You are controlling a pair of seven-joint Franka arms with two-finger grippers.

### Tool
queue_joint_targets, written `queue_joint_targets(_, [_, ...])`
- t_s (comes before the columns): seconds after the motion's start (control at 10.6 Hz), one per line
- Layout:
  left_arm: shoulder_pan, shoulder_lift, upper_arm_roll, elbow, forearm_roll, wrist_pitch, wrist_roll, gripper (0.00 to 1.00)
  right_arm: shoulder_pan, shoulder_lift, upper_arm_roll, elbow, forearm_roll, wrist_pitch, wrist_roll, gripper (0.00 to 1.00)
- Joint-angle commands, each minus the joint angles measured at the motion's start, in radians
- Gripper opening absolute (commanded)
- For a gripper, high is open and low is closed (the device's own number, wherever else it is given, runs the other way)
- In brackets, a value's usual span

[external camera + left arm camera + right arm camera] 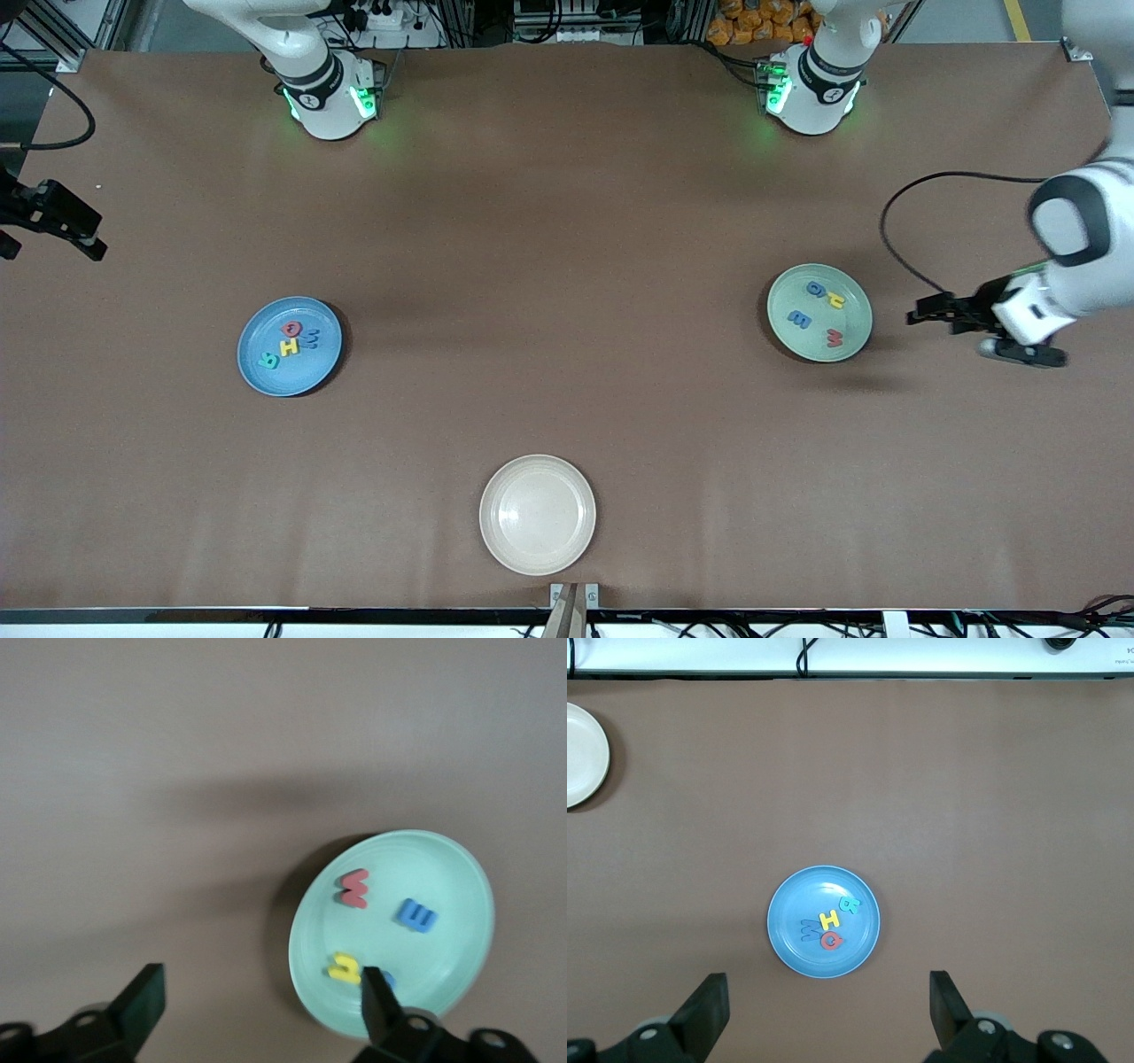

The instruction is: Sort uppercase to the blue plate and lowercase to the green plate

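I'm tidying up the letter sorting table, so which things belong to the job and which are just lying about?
Job:
blue plate with uppercase letters
green plate with lowercase letters
left gripper, open
right gripper, open

Lying about:
cream plate

blue plate (257, 372) toward right arm's end, holding yellow h (290, 346), blue m (311, 338), teal r (267, 360), red q (293, 330), green plate (784, 332) toward left arm's end, holding blue g (815, 287), yellow hooked piece (835, 299), blue lowercase m (799, 317), red w (834, 337), all lying flat

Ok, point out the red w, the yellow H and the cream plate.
red w (834, 337), front view, middle of the letter.
yellow H (290, 346), front view, its crossbar.
cream plate (537, 514), front view, bare centre of the plate.
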Motion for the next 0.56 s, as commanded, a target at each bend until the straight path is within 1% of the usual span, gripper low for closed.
queue_joint_targets(0.0, [-0.004,-0.045,-0.068,0.213,0.094,-0.243,-0.251,1.00,-0.001,0.010,-0.001,0.026,0.014,-0.016,0.002,1.00])
queue_joint_targets(0.19, [-0.003,-0.134,-0.149,0.213,0.143,-0.287,-0.370,1.00,-0.001,0.010,-0.001,0.026,0.014,-0.016,0.002,1.00])
queue_joint_targets(0.28, [-0.004,-0.151,-0.164,0.216,0.157,-0.308,-0.419,1.00,-0.003,0.010,-0.001,0.028,0.014,-0.015,0.003,1.00])
queue_joint_targets(0.47, [0.000,-0.174,-0.177,0.228,0.192,-0.311,-0.433,1.00,-0.001,0.010,-0.001,0.028,0.014,-0.018,0.002,1.00])
